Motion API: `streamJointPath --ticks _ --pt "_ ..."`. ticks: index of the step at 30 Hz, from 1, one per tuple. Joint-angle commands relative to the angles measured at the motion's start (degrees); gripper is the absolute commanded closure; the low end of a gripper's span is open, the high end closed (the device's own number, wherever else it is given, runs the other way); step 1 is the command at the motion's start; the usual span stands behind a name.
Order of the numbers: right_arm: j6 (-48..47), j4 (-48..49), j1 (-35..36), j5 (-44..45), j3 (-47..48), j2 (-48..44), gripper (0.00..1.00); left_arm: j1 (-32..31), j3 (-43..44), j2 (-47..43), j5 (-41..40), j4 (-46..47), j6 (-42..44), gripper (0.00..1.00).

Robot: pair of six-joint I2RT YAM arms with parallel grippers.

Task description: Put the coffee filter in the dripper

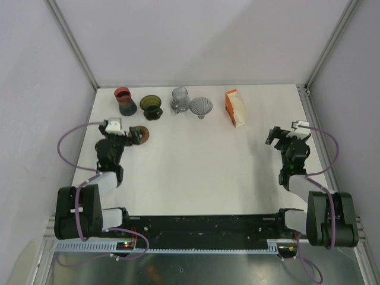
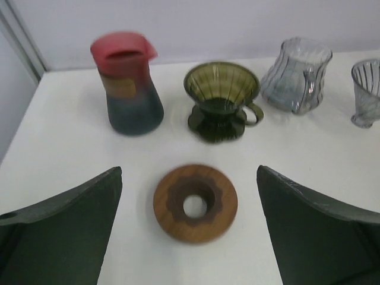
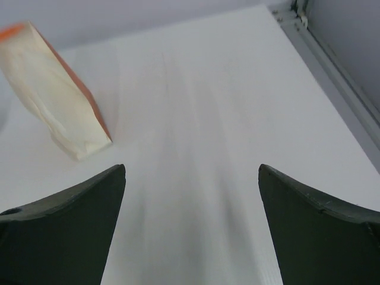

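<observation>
- While the right gripper (image 3: 191,169) hovers with fingers spread and nothing between them, the filter pack (image 3: 56,89) lies on the worktop (image 3: 196,89) ahead and to its left, apart from it.
- Seen from above, the pack's long axis runs far to near, with the orange end at the far side.
- Spread as well, the left gripper (image 1: 129,136) has one wooden ring (image 2: 195,203) lying flat just ahead, touching neither finger.
- Counted: one filter pack, two drippers, namely the green dripper (image 2: 221,98) and the clear dripper (image 2: 367,92), one jug (image 2: 127,83) and one glass carafe (image 2: 295,74).
</observation>
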Motion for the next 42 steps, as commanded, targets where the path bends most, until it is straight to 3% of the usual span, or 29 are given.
streamJointPath --ticks 1,7,10,14,17,21,29,42 --pt "7.3 -6.1 -2.2 -5.4 3.5 -5.7 0.01 0.3 12.4 -1.4 3.8 -19.6 6.5 0.0" --pt "7.4 -23.5 -2.2 -12.8 13.3 -9.9 0.03 0.3 29.0 0.8 3.4 -40.0 7.6 0.07" --pt "7.7 -27.5 -1.6 -13.7 14.9 -10.7 0.04 0.2 38.7 5.7 0.5 -46.4 4.7 0.17" --pt "6.9 -28.2 -0.1 -15.1 15.2 -10.1 0.04 -2.0 48.3 14.2 -8.6 -48.0 3.3 0.27" --pt "6.4 -28.2 0.7 -15.9 15.2 -9.3 0.05 -2.9 55.3 20.6 -17.8 -48.1 3.8 0.3" --pt "5.7 -27.9 1.4 -16.0 15.2 -8.5 0.05 -3.0 65.4 28.9 -23.6 -48.7 5.8 0.3" --pt "4.9 -26.4 1.8 -16.2 15.2 -6.6 0.06 0.0 82.9 42.7 -19.0 -60.2 2.9 0.32" --pt "4.9 -24.6 1.8 -16.5 15.2 -5.5 0.06 3.2 88.1 49.7 -14.3 -64.9 1.8 0.39"
